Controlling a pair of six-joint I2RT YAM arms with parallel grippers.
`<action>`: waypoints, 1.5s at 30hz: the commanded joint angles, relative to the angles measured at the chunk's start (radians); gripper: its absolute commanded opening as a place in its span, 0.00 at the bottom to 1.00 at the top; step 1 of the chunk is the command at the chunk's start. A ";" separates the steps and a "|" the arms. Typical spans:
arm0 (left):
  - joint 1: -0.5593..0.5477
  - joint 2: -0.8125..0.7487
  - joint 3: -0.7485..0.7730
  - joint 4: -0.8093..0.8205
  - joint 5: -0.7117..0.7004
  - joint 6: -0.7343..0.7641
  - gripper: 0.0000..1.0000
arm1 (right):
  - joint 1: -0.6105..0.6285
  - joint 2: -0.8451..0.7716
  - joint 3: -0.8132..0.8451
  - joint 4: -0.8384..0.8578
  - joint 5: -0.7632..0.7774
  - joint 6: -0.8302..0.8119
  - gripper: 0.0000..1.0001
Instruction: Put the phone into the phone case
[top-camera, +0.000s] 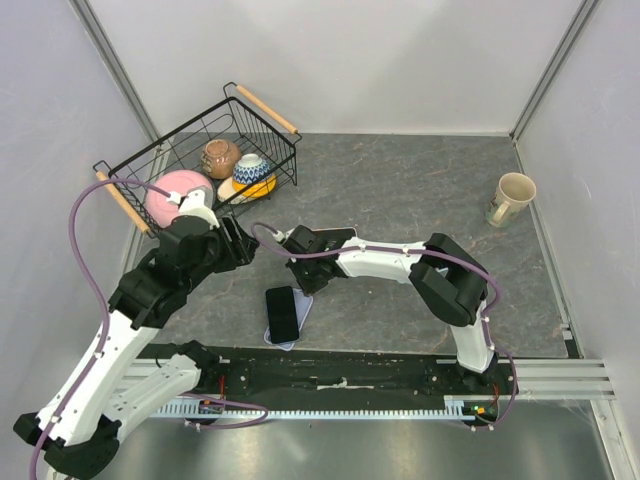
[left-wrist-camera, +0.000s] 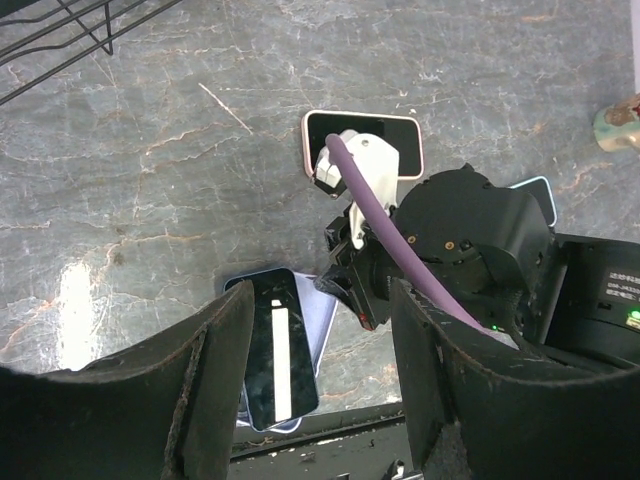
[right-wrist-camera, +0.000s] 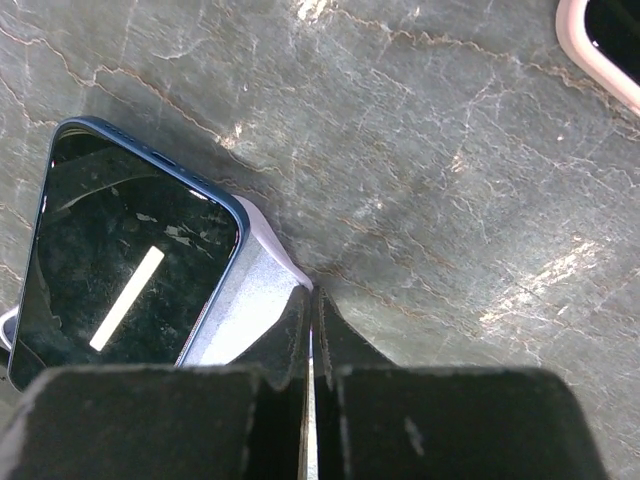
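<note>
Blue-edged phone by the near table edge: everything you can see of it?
The phone has a dark blue frame and a glossy black screen, off, with a bright streak of glare. It lies face up, askew on the pale lavender case, not seated in it. The shut right gripper is at the case's corner, not the phone.

phone (top-camera: 283, 312) on case (top-camera: 304, 306), basket (top-camera: 265, 108) behind — mug (top-camera: 512, 197) right
</note>
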 joint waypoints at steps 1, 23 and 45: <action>0.005 0.021 0.015 0.026 -0.013 0.011 0.64 | -0.042 -0.017 -0.064 -0.063 0.121 0.012 0.00; 0.005 0.149 -0.104 0.173 0.122 -0.012 0.63 | -0.401 -0.368 -0.492 -0.068 0.129 0.155 0.00; 0.002 0.253 -0.269 0.415 0.430 -0.084 0.63 | -0.406 -0.586 -0.388 -0.085 0.066 0.106 0.53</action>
